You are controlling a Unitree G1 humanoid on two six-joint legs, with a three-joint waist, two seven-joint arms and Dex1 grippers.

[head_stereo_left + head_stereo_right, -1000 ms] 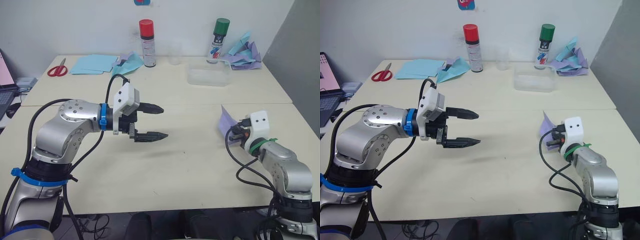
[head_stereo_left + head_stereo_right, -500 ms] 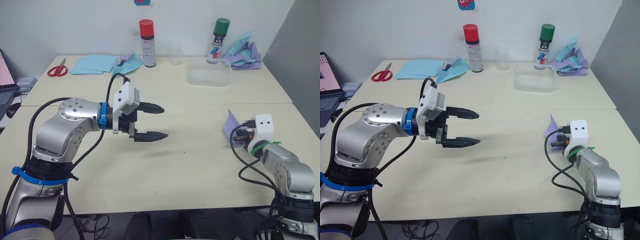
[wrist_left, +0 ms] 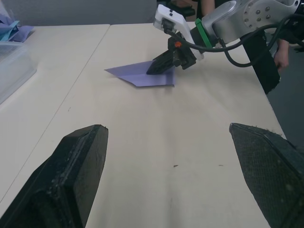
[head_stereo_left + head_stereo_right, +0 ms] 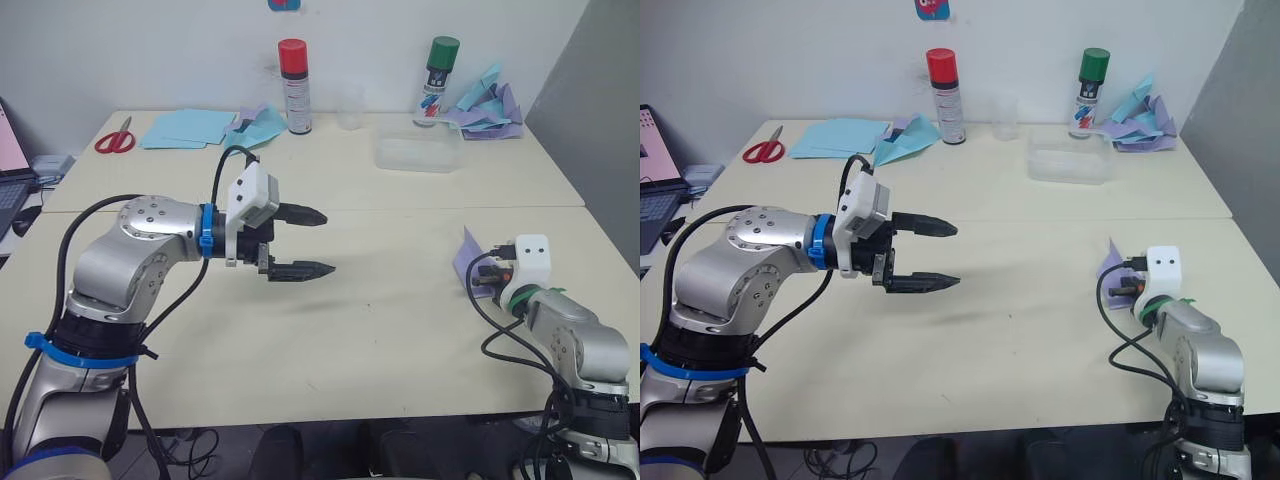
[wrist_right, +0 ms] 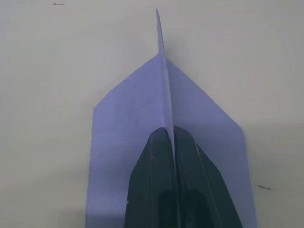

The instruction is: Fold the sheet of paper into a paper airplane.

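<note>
Partly hidden behind the right gripper pinching its fin, the paper airplane lies flat; left gripper gapes.

— Where's the paper airplane?
— Near the table's right edge, well over on the robot's right. Pale lavender, folded to a pointed wedge, wings spread flat on the tabletop.
— And the fin?
— Upright along the middle, pinched between the right gripper's closed black fingers.

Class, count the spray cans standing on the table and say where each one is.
2. The red-capped spray can stands at the far edge beside the light blue paper sheets. The green-capped spray can stands farther right, beside the heap of paper planes.
</note>
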